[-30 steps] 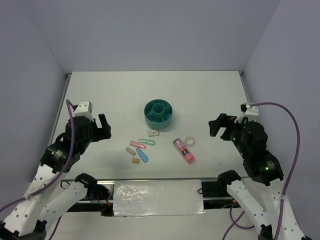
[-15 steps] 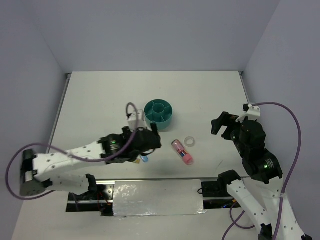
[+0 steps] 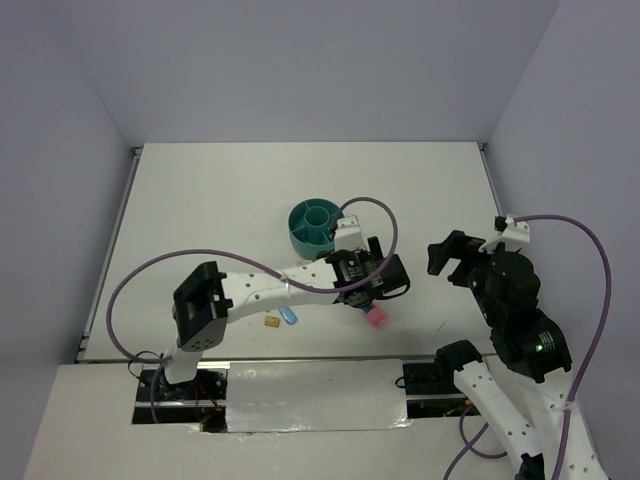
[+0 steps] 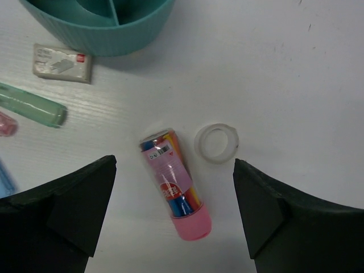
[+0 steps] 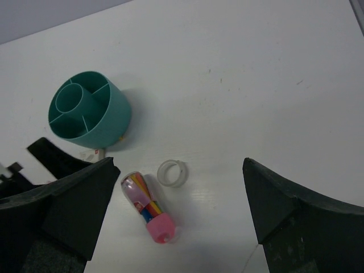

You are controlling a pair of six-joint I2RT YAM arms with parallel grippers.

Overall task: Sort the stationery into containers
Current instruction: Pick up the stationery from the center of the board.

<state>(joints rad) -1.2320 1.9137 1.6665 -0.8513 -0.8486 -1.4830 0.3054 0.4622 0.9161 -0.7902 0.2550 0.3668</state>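
Observation:
The round teal organiser [image 3: 318, 225] stands mid-table and also shows in the left wrist view [image 4: 102, 23] and the right wrist view [image 5: 88, 111]. My left gripper [image 3: 372, 288] is open and empty, hovering over the pink tube [image 4: 175, 182], which lies between its fingers [image 4: 74, 210]. The clear tape ring [image 4: 216, 143] lies just right of the tube. A white eraser [image 4: 62, 60], a green capsule [image 4: 31, 105] and a pink capsule [image 4: 5, 124] lie left of it. My right gripper [image 3: 448, 255] is open and empty, high to the right; its view shows the tube [image 5: 149, 207] and ring [image 5: 172, 172].
A blue capsule [image 3: 290, 315] and a small beige eraser [image 3: 271, 321] lie near the table's front edge, under my left arm. The left arm's cable loops over its own gripper. Walls close the table at back and sides.
My left arm has swung from the left side across the table, and its gripper now hangs over the pink tube. My right arm has barely moved.

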